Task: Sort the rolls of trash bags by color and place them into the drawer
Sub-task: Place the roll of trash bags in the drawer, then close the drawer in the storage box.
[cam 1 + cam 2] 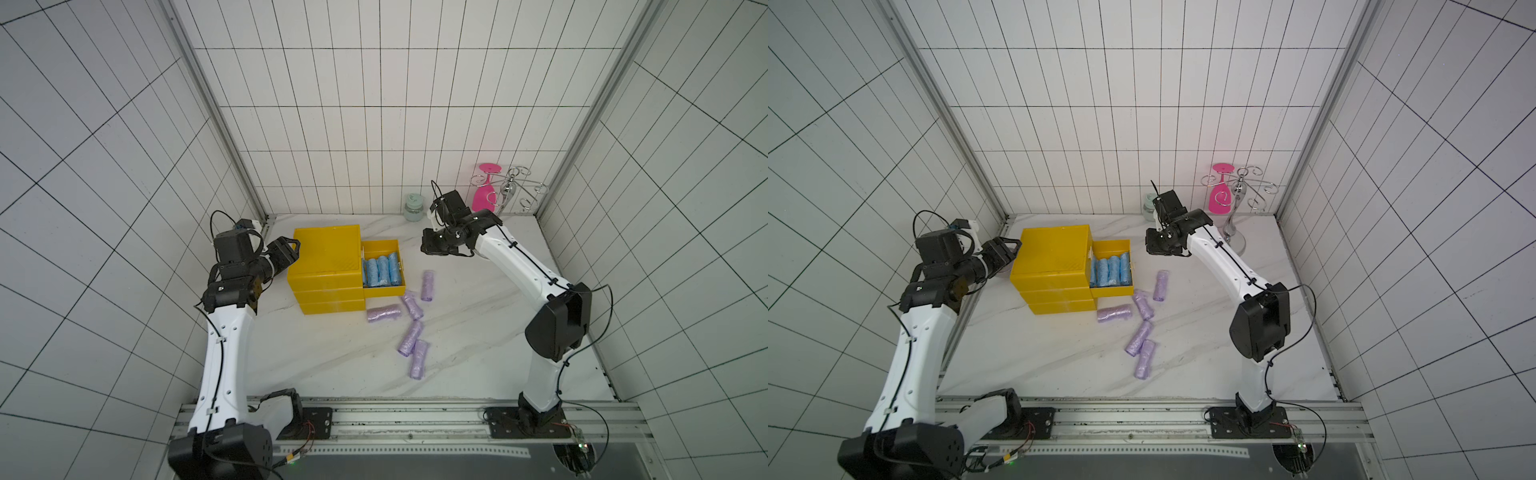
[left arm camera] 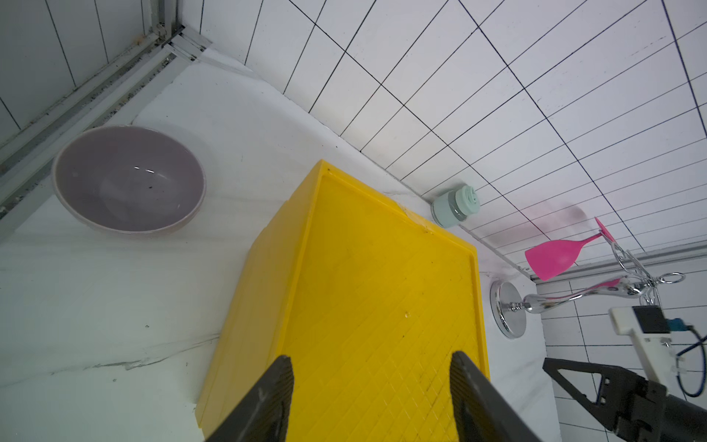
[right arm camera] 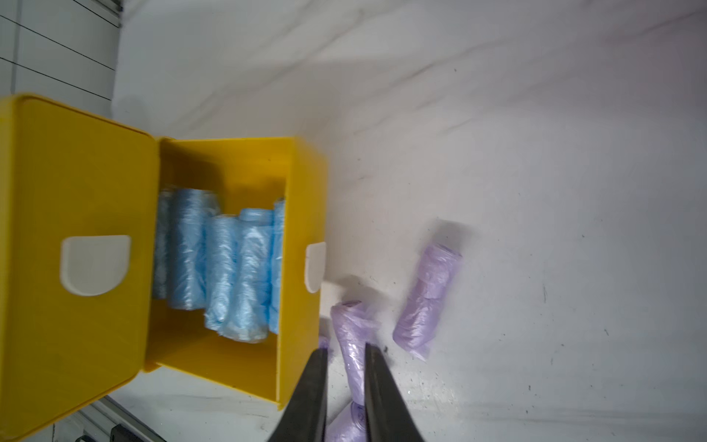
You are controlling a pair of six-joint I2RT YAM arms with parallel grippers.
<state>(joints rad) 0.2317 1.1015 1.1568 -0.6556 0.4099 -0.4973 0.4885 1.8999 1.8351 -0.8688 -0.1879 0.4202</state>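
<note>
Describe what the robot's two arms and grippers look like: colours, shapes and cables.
The left arm and right arm match: smooth white shells on the long links, bulky black housings at the joints, and thin black cables clipped along the white parts. The left gripper and right gripper are black, each with two flat, tapering dark fingers.

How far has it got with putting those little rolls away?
Done: the blue rolls lie together in the open middle drawer. In hand: nothing held; the right hand hovers empty above the table, near that drawer. Left: five lilac rolls lie loose on the table. No green rolls show; the other drawers are closed.
</note>
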